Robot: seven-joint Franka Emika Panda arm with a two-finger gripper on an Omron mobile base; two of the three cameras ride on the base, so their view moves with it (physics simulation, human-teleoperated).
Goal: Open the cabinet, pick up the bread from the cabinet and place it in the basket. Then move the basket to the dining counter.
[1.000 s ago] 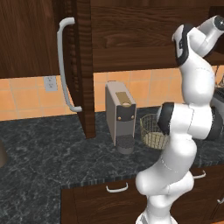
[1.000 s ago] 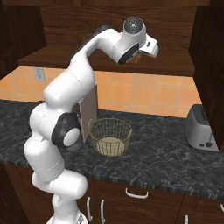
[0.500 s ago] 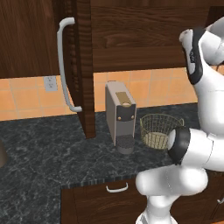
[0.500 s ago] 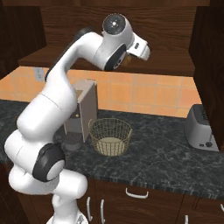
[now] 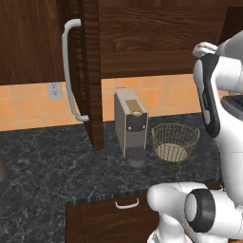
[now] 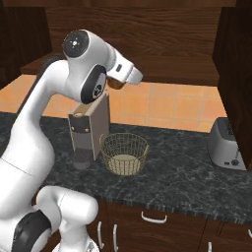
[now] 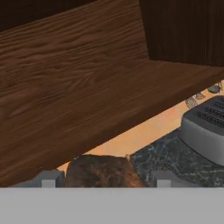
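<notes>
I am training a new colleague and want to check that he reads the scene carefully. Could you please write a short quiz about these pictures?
1. True or false: the basket has no bread in it yet.
2. Which thing stands right beside the basket on the black counter? A) the coffee machine B) a kettle C) a faucet
3. In the hand view, what sits between the finger tips of the hand?

Key: 1 true, only its pale bottom shows. 2 A. 3 the bread, a brown rough lump.
</notes>
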